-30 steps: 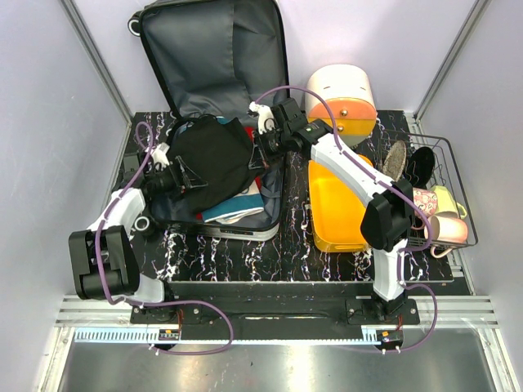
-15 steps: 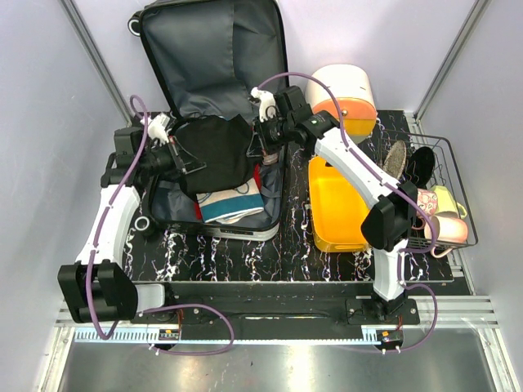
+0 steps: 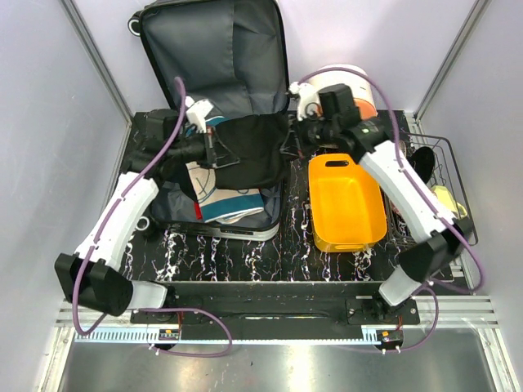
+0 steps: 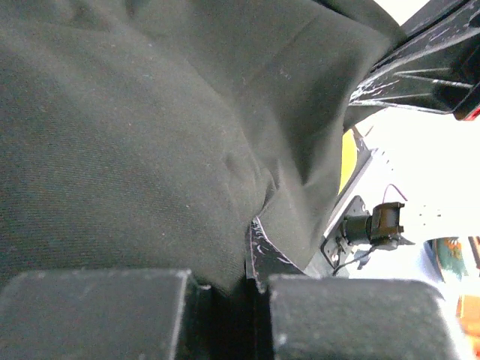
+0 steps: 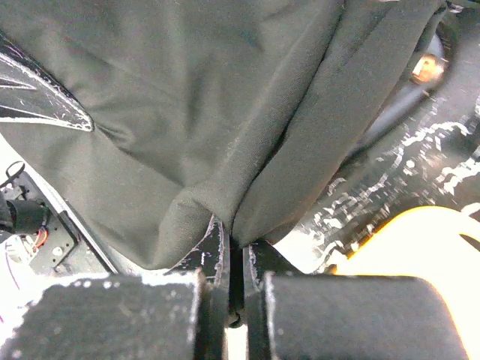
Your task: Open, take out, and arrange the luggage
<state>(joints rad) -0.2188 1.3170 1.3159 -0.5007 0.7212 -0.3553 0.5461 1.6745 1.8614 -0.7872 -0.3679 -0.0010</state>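
The left tool (image 4: 241, 289) is closed tight, its two dark fingers pinching a fold of a black garment (image 3: 255, 153), and the cloth fills nearly the whole of its wrist view. The right tool (image 5: 235, 259) is likewise clamped shut on the opposite edge of the same garment, with the fabric bunching into a crease just where the fingers meet. Held between the two tools, the garment hangs spread above the luggage (image 3: 214, 61), over the right part of its open lower half and reaching just past its right rim. The luggage lies open on the black marbled tabletop (image 3: 245, 255), its lid standing up at the back with the grey lining facing forward. Inside its lower half, below the lifted garment, lie folded clothes (image 3: 231, 204) in teal and white. Just right of the luggage sits an orange tray (image 3: 347, 204), and behind that tray, right of the luggage lid, a white-and-orange rounded box (image 3: 366, 96) shows partly past the right arm. Farther right of the luggage stands a wire basket (image 3: 445, 151), its contents mostly hidden by that arm.
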